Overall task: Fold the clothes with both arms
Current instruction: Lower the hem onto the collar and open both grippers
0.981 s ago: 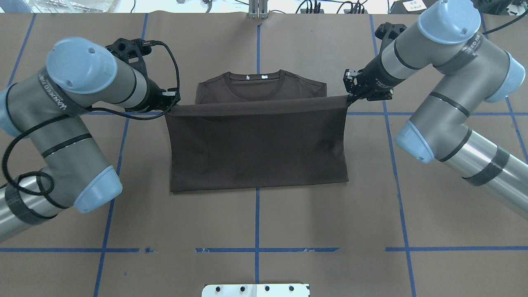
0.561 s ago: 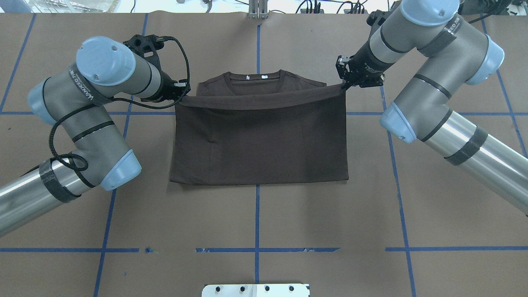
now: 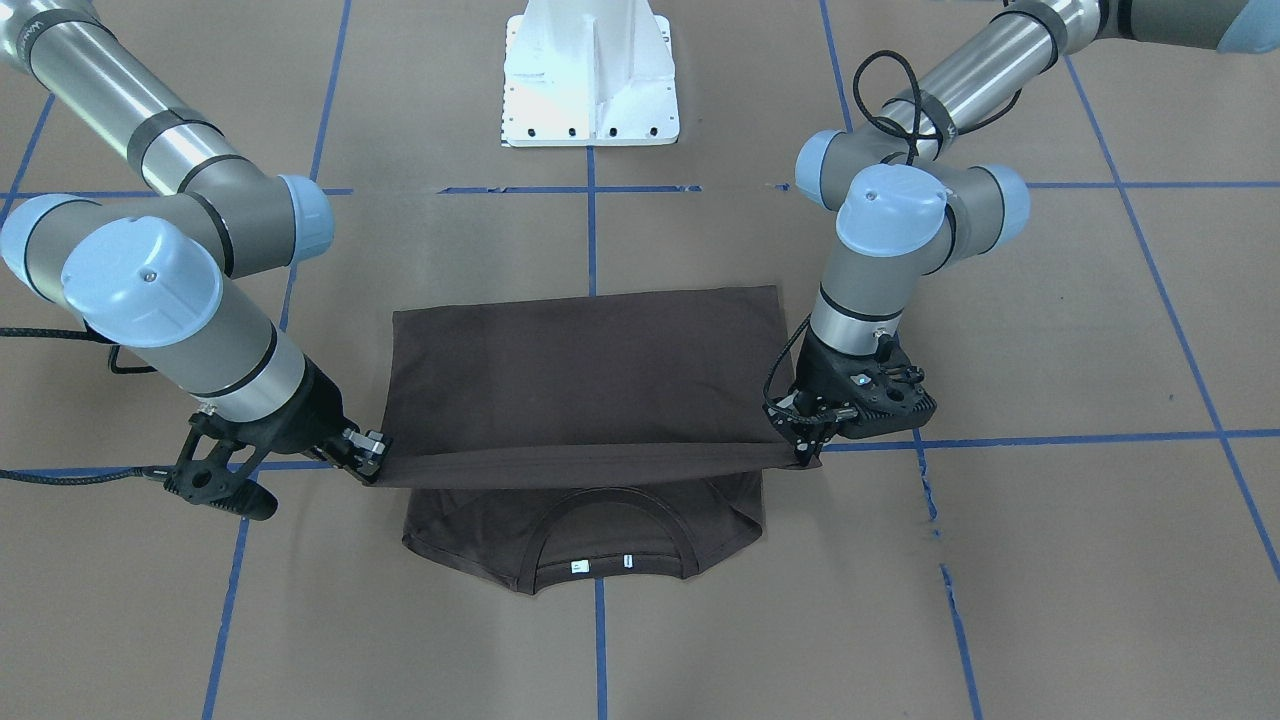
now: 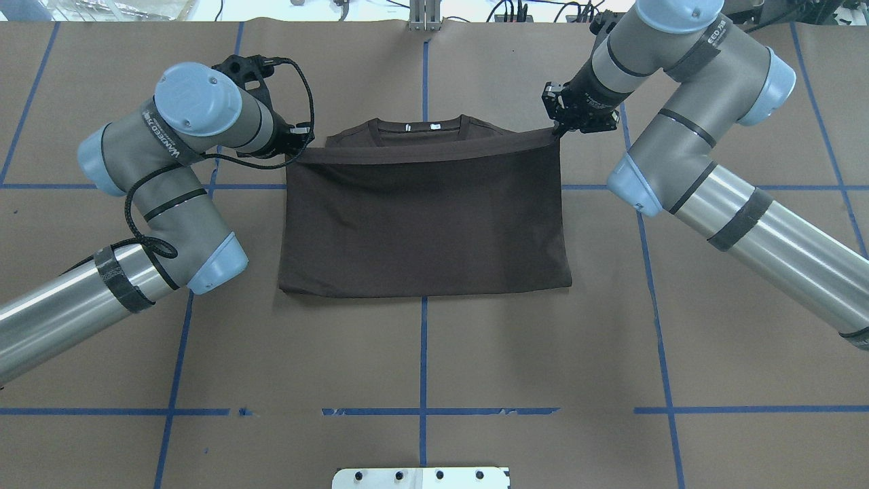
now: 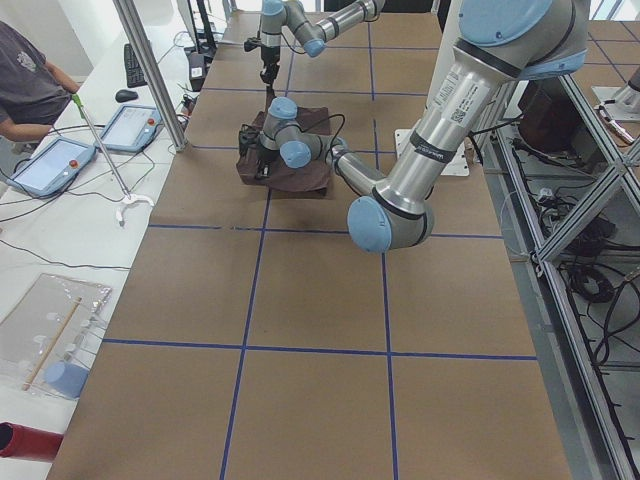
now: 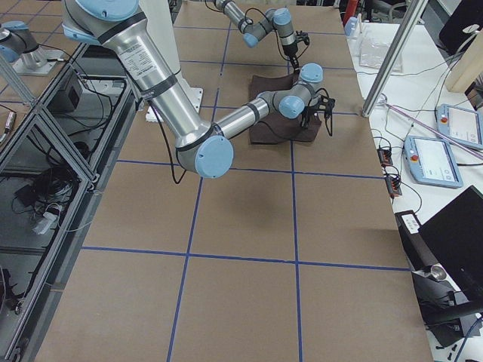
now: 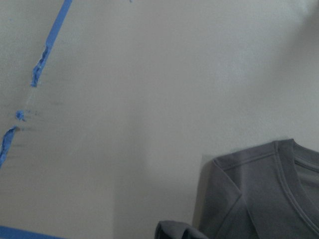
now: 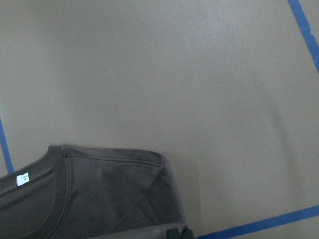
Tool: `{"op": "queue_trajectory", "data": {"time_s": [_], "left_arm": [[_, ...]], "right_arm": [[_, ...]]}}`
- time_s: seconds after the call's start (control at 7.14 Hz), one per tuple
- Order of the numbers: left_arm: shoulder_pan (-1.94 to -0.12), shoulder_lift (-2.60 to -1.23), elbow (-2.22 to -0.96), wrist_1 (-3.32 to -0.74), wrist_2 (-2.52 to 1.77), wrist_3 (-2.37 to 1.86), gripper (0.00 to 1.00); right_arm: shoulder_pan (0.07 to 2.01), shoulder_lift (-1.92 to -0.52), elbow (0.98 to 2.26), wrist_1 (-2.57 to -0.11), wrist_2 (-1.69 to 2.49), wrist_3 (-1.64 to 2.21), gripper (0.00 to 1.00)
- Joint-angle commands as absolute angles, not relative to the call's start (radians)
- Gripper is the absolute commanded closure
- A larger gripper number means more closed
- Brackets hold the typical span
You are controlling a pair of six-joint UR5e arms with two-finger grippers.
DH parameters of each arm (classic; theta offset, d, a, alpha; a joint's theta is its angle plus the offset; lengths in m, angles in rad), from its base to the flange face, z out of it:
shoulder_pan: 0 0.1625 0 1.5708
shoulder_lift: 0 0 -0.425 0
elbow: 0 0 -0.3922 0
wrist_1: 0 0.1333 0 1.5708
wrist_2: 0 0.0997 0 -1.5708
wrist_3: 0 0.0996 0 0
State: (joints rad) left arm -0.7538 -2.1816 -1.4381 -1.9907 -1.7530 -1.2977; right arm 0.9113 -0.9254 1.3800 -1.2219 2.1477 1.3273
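Note:
The clothes are one dark brown T-shirt [image 4: 424,224] lying in the middle of the table, its lower half doubled back over its body. The lifted hem runs taut between both grippers, just short of the collar [image 4: 421,129]. My left gripper [image 4: 302,146] is shut on the hem's left corner and my right gripper [image 4: 557,129] is shut on its right corner. In the front-facing view the left gripper [image 3: 805,455] is on the right, the right gripper [image 3: 372,465] on the left, and the collar [image 3: 605,550] with white tags lies nearest the camera. The left wrist view shows a shoulder [image 7: 259,194].
Brown paper with blue tape lines [image 4: 423,353] covers the table. The white pedestal base [image 3: 590,80] stands at the robot's side. Past the table's far edge lie cables [image 4: 516,10]. In the exterior left view a person [image 5: 30,80] sits by tablets [image 5: 50,165] on a side bench.
Both grippers have carried the hem farther away from the robot toward the collar. The folded layer now covers more of the shirt, leaving only the collar strip showing.

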Motion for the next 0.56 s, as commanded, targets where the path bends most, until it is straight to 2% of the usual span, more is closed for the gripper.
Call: {"op": "queue_trajectory", "data": {"time_s": [0.0,0.42], "left_arm": [[-0.756,-2.2,-1.401,-2.005,-1.752,-1.298,1.0],[-0.756,-2.213,-1.402,-2.006,-1.752,-1.298,1.0]], "right_arm": [[0.919,-0.922,1.362,-1.212,2.149,1.328,1.0],[0.916,-0.914,1.362,-1.178,2.149,1.331,1.0]]}}
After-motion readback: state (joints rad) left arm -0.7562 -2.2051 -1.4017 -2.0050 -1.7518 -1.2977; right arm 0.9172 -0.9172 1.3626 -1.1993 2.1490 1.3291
